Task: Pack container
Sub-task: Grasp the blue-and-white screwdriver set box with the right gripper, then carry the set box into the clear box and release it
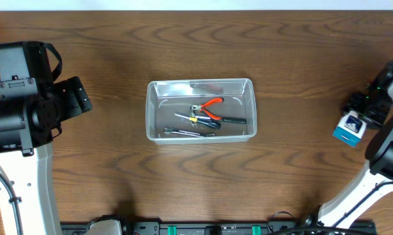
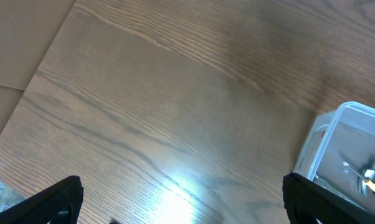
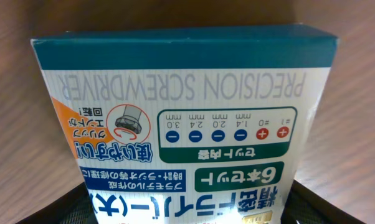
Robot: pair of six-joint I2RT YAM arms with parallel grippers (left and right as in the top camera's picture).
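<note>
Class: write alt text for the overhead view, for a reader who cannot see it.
A clear container sits centrally, holding orange-handled pliers and other hand tools. The right tool holds a blue-and-white box far right; the left arm stands far left.

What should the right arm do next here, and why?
Probably lift the screwdriver box, now clamped in the right gripper. The box fills the wrist view between the fingers, though the grip itself is hidden; it lies well to the right of the container, which already holds pliers.
</note>
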